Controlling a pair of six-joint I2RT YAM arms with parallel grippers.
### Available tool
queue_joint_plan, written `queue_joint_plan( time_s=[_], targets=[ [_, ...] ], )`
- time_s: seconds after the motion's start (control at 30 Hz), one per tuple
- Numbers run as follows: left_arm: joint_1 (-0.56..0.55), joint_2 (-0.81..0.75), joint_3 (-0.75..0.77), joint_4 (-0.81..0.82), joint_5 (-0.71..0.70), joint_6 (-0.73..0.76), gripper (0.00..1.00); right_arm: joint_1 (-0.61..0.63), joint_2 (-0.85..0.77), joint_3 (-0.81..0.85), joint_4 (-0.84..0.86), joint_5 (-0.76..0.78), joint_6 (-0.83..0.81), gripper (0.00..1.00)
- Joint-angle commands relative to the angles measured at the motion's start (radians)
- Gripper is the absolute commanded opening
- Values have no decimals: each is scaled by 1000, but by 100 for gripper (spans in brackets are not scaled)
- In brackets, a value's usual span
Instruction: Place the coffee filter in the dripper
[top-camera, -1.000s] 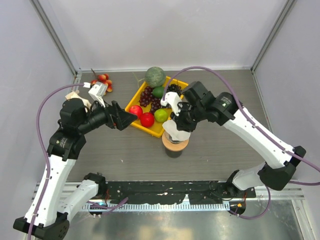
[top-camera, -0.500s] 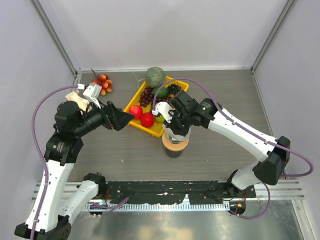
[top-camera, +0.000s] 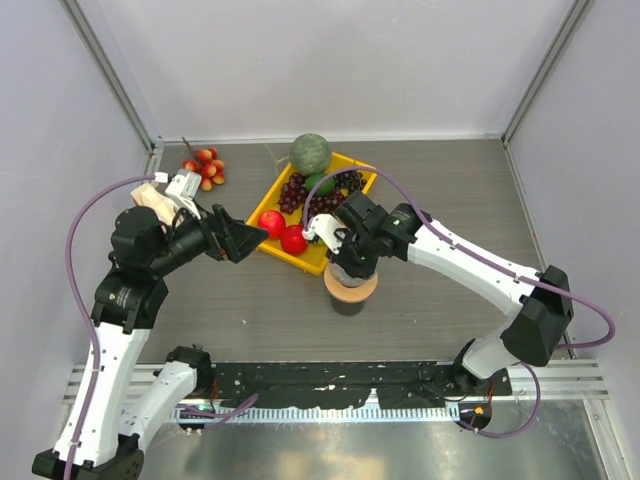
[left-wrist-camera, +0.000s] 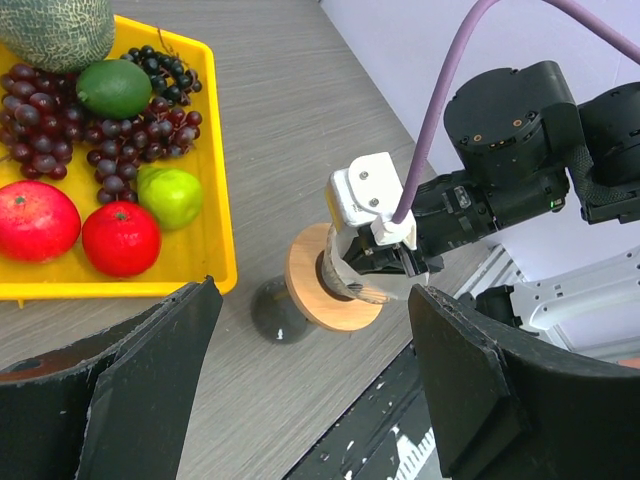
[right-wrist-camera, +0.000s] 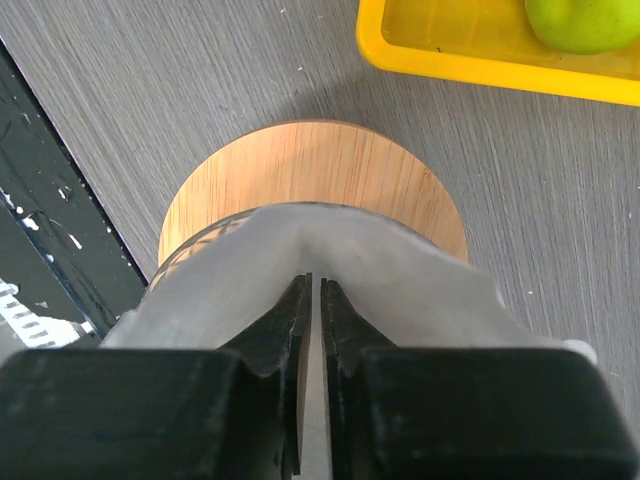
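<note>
My right gripper (top-camera: 346, 262) is shut on the white paper coffee filter (right-wrist-camera: 400, 270) and holds it right over the tan wooden ring (right-wrist-camera: 310, 170). The clear dripper sits in that ring; a bit of its rim (right-wrist-camera: 185, 250) shows beside the filter, the rest is hidden under the filter. In the left wrist view the filter (left-wrist-camera: 398, 291) hangs at the ring (left-wrist-camera: 305, 290), which sits on a dark glass cup (left-wrist-camera: 272, 312). My left gripper (top-camera: 250, 240) is open and empty, held above the table left of the ring.
A yellow tray (top-camera: 268, 205) with grapes, red and green fruit and a melon (top-camera: 310, 153) stands just behind the ring. Small red fruits (top-camera: 205, 165) lie at the back left. A beige bundle (top-camera: 150, 195) lies by the left arm.
My right gripper has moved left and down with the filter, closer onto the ring. My left arm has barely moved.
</note>
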Motion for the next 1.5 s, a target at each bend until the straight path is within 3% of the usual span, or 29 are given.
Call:
queue_joint_plan(
  time_s=[0.0,0.13,0.27,0.43,0.73,0.9,1.47],
  targets=[
    [8,-9,-9,55,25,-11,86,6,-2,-4,43,3,-6,20],
    [7,-3,-8,63,28,-14,86,8,-3,-2,42,-25,-3,37],
    [8,-2,-13,67,28,-15,86,6,-3,1,37,-13,-11,39],
    [7,-5,-14,67,32,-14,86,8,-9,28,22,-3,4,21],
    [8,3,-25,81,43,-20,84,14,-28,33,20,32,-2,19],
    [7,3,-20,73,45,-17,84,14,-13,-24,66,49,-19,10],
    [7,-20,-46,60,35,-6,84,15,3,-53,111,47,-6,5]
  ],
)
